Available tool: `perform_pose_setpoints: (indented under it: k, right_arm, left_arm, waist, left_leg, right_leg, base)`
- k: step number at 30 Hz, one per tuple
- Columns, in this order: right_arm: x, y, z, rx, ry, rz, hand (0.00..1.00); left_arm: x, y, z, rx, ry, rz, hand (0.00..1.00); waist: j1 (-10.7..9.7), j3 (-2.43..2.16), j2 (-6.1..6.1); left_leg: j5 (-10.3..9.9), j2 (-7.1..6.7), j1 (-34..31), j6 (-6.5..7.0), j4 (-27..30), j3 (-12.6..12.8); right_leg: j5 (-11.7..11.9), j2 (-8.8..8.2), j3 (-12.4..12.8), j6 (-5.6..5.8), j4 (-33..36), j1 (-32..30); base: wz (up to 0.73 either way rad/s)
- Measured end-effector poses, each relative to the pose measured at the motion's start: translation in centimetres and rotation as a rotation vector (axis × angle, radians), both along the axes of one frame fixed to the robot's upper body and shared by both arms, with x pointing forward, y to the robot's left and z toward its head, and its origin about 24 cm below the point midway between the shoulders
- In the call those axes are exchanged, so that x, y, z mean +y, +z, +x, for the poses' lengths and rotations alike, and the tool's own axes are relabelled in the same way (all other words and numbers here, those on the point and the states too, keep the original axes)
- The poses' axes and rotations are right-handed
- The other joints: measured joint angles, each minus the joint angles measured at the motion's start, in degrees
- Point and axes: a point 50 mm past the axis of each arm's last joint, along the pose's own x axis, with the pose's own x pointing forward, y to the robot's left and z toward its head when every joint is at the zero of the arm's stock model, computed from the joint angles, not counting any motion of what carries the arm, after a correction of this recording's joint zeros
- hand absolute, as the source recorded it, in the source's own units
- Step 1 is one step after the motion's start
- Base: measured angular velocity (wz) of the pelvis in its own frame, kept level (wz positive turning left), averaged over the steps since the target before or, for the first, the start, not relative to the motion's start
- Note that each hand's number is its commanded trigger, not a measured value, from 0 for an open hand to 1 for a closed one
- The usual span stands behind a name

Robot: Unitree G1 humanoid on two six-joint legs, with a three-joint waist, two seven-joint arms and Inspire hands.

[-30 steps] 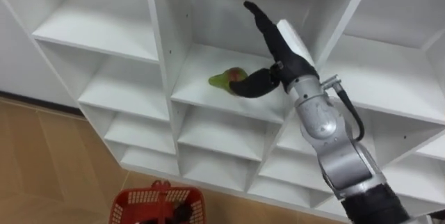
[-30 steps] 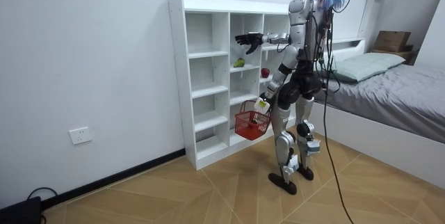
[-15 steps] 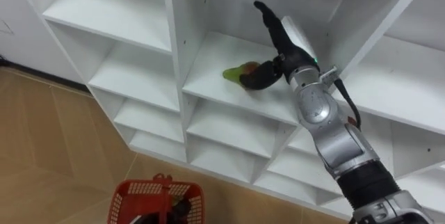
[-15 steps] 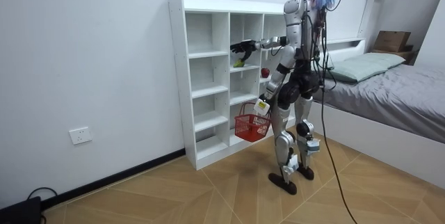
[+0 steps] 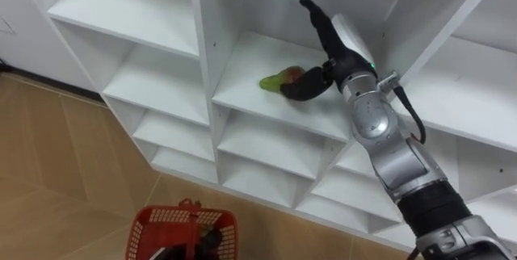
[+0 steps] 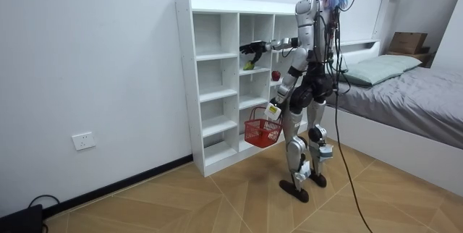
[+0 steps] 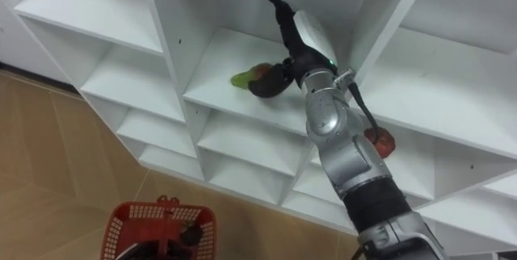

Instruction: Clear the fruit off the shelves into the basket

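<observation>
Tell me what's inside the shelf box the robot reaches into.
A green-and-red fruit lies there. The right hand covers one end, so its whole shape is hidden.

On my feed, the right hand (image 5: 333, 54) has matt black fingers and a glossy white plastic shell over its back. The fruit (image 5: 275, 80) at its thumb has a smooth skin with a faint shine. The closet (image 5: 202, 42) around the hand is smooth white board with a matt finish. Far below the hand, the basket (image 5: 153, 221) is red plastic mesh. The floor (image 5: 48, 171) beside it is wood with a soft sheen.
</observation>
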Motion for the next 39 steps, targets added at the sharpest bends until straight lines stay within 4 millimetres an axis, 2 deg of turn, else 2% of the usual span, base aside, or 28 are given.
perform_pose_setpoints:
  k: [14,18,22,28,39]
  right_arm:
    - [0.1,-0.9,-0.1,0.054,0.008,-0.032,0.0]
    - [0.6,-1.9,-0.3,0.113,0.04,-0.061,0.0]
    - [0.3,-3.3,-0.5,0.195,0.044,-0.086,0.0]
    - [-0.1,-3.6,-0.5,0.228,0.045,-0.103,0.0]
    - [-0.2,-3.7,-0.5,0.246,0.051,-0.105,0.0]
  left_arm:
    - [0.1,0.0,-0.1,0.007,-0.003,-0.003,1.0]
    - [0.1,0.0,-0.1,0.004,-0.002,-0.002,1.0]
    - [-0.1,0.3,0.0,-0.01,-0.001,-0.006,1.0]
    - [-0.2,0.5,0.0,-0.024,-0.002,-0.012,1.0]
    - [-0.3,0.5,0.0,-0.017,-0.001,-0.016,1.0]
  waist:
    - [0.31,-0.09,0.11]
    - [0.38,-0.11,0.12]
    - [0.85,-0.13,0.13]
    - [1.62,-0.26,0.25]
    - [1.78,-0.34,0.38]
  left_leg:
    - [0.01,0.01,0.27,0.0,0.37,0.03]
    - [0.01,0.01,0.32,0.0,0.57,0.03]
    - [0.0,0.0,0.25,0.0,0.92,-0.03]
    - [0.0,0.01,0.28,0.0,1.35,-0.09]
    - [0.01,0.01,0.35,0.0,1.41,-0.13]
  right_leg:
    - [0.0,-0.02,0.01,0.0,0.03,0.27]
    - [0.0,-0.02,-0.02,0.0,0.03,0.4]
    - [0.01,-0.06,0.0,-0.01,0.08,0.53]
    - [0.06,-0.05,-0.04,-0.1,0.18,0.78]
    - [0.13,-0.03,-0.04,-0.2,0.18,0.87]
  base:
    - [0.0]
    - [0.0]
    - [0.0]
    - [0.0]
    - [0.0]
